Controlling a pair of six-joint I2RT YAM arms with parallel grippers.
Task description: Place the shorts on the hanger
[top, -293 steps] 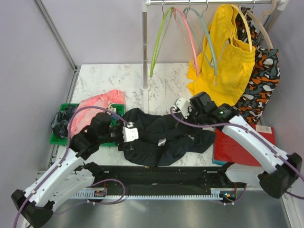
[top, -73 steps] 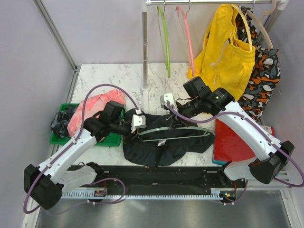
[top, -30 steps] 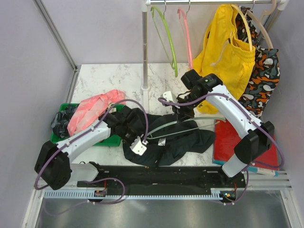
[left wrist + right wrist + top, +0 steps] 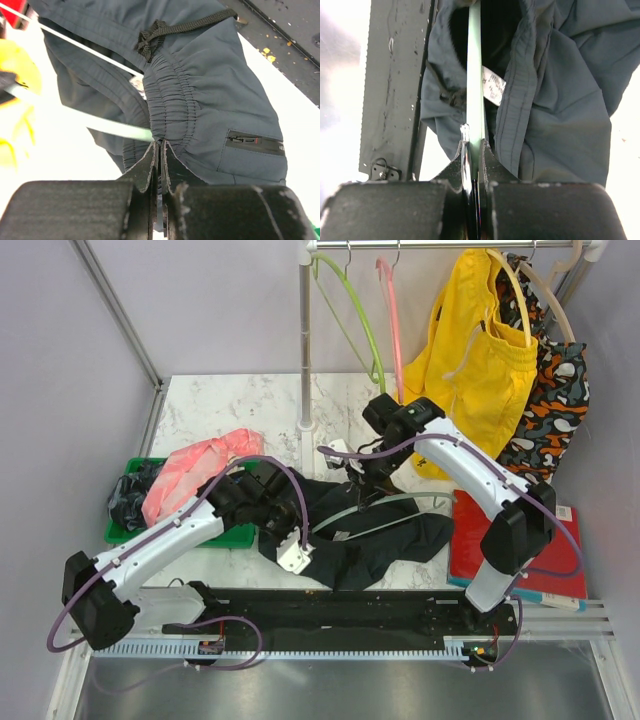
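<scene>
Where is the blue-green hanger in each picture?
Top external: the hanger curves across the middle, lying over the shorts.
Left wrist: the hanger is a pale bar slanting from the left edge into the shorts.
Right wrist: the hanger runs straight up the centre, pinched in the right gripper.
Shared landmark: the dark shorts, touching it in all three.

Top view: the left end of the hanger is hidden under a fold of the shorts. Left wrist view: the shorts are cut off by the top edge, and the hanger's far end blurs into glare. Right wrist view: the print on the label is too small to read.
</scene>
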